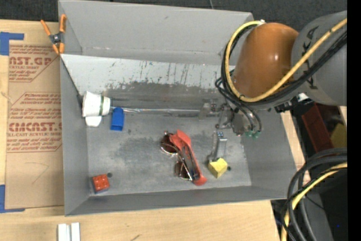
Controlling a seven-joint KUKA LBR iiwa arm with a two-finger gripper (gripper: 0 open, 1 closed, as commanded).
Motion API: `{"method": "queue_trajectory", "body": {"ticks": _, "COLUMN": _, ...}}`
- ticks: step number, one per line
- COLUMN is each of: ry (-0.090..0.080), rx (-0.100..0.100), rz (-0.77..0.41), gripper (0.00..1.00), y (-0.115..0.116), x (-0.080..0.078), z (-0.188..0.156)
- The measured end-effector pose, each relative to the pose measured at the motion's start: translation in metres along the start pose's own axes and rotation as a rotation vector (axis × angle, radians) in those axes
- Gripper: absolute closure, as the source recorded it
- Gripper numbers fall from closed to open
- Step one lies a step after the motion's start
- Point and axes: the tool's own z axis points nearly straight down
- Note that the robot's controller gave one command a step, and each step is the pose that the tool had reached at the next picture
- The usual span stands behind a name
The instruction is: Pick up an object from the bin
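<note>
Camera view: the gripper (pixel 218 148) sits right by a small yellow block (pixel 218 167), with red sunglasses (pixel 183 156) just beside; I cannot tell how far it is open.

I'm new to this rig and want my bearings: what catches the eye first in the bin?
The arm's orange cover looms over the right of the bin, its pincer right by a small yellow block. Red-framed sunglasses lie mid-floor; a white cap and blue block sit at the left.

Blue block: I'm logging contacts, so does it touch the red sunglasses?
No, the blue block lies apart beside the white cap, bare floor between it and the red sunglasses.
</note>
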Motion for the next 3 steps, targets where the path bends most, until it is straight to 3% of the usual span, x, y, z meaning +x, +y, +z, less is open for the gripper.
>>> {"method": "queue_trajectory", "body": {"ticks": 1, "ry": -0.008, "rx": 0.0, "rz": 0.0, "gripper": 0.0, "y": 0.0, "x": -0.002, "z": -0.005}}
{"method": "queue_trajectory", "body": {"ticks": 2, "ry": -0.012, "rx": 0.001, "rz": -0.06, "gripper": 0.0, "y": 0.006, "x": 0.003, "z": 0.031}}
{"method": "queue_trajectory", "body": {"ticks": 3, "ry": -0.01, "rx": -0.001, "rz": -0.022, "gripper": 0.0, "y": 0.02, "x": 0.003, "z": 0.08}}
